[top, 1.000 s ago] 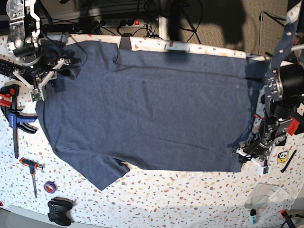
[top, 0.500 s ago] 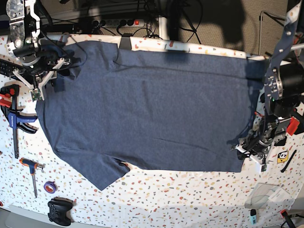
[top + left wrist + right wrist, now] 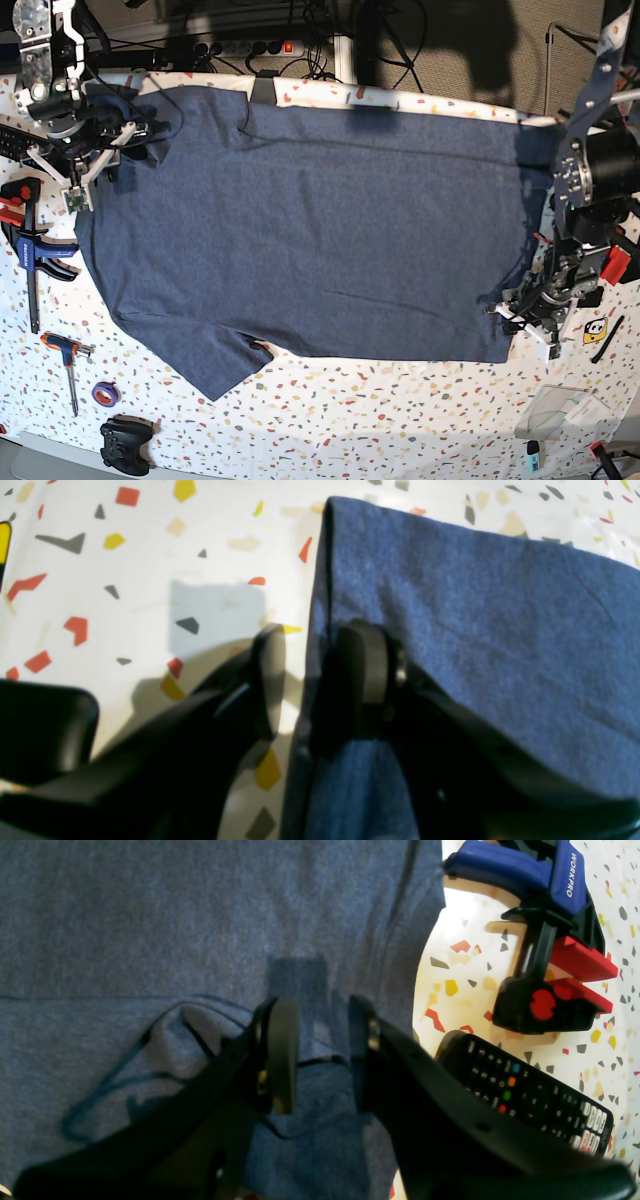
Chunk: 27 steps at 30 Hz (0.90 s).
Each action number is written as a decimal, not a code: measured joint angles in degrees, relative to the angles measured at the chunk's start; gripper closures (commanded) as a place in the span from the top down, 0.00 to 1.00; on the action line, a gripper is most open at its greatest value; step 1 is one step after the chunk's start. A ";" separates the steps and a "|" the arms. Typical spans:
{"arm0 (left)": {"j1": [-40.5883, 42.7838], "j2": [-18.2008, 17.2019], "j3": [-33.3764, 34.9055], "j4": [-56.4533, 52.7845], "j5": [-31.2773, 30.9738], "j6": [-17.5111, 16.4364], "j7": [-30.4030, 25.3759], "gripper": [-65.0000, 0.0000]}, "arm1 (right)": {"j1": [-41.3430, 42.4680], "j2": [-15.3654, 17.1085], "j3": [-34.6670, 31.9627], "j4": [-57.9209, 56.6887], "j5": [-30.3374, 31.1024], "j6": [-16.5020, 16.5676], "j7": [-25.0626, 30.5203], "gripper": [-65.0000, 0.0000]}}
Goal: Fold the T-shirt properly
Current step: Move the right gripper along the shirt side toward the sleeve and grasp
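The dark navy-grey T-shirt (image 3: 310, 230) lies spread flat on the speckled table (image 3: 380, 410), plain side up. Its collar end is at the left of the base view and its hem at the right. My left gripper (image 3: 515, 318) is at the hem's near corner. In the left wrist view (image 3: 312, 680) its jaws stand a little apart astride the hem edge, one finger (image 3: 270, 680) on the table and the other (image 3: 362, 670) on the cloth (image 3: 500, 630). My right gripper (image 3: 112, 160) is well above the collar area. In the right wrist view (image 3: 320, 1060) it is slightly open above rumpled fabric (image 3: 150, 915).
A blue and red clamp (image 3: 35, 255) and a black remote (image 3: 525, 1090) lie just left of the shirt. An orange-handled screwdriver (image 3: 65, 355), a purple tape roll (image 3: 105, 393) and a game controller (image 3: 125, 443) sit at the front left. A clear bag (image 3: 570, 410) is at the front right.
My left gripper has shifted slightly up and left, closer onto the hem corner. The right arm and the shirt have not visibly moved.
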 measured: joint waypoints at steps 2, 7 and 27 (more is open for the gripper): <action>-0.17 -0.04 0.00 0.00 -0.15 -1.44 -0.07 0.32 | -0.02 0.00 0.00 0.00 -0.02 0.00 0.00 0.27; -0.68 0.22 0.00 0.00 -0.17 -4.07 2.38 0.29 | 0.00 0.00 0.00 0.00 -0.02 0.00 0.17 0.27; -0.57 -0.31 0.00 0.00 -0.13 -3.13 0.96 0.00 | 10.58 -0.09 0.02 -3.48 2.12 0.17 8.26 0.57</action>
